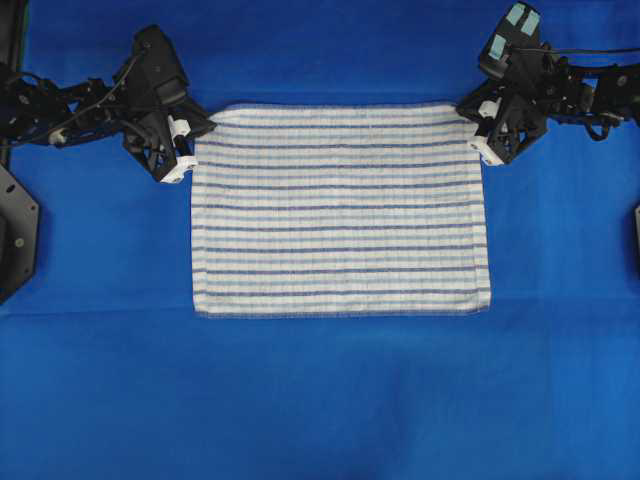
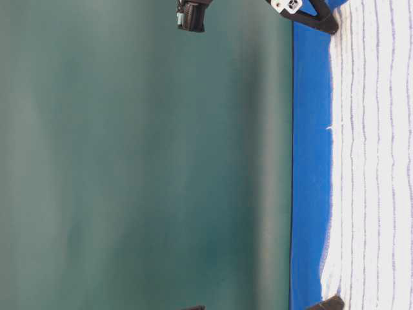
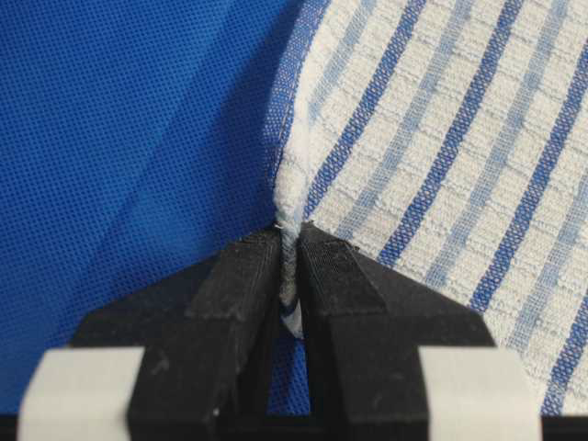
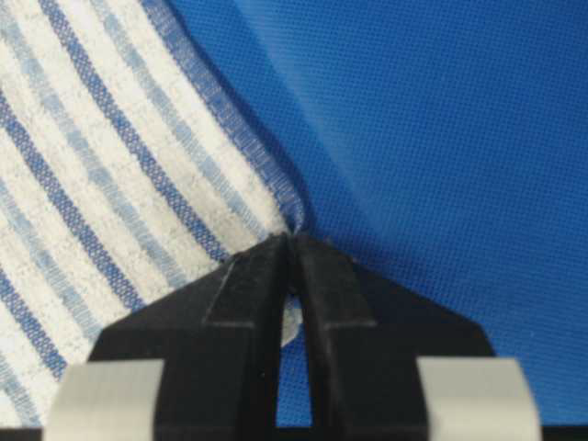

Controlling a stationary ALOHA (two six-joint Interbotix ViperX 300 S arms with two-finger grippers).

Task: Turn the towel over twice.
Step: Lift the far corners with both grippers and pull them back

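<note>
Towel [image 3: 441, 138] corners hidden in both pinched jaws.

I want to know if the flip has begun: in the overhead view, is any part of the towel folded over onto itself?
No: the towel lies flat as a full rectangle on the blue table covering.

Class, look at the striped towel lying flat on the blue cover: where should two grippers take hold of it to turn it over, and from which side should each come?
Probably at the two far corners of the towel, each from its own outer side. It lies flat and wide, so only edges offer a pinch. The left gripper and right gripper are shut on those corners.
</note>
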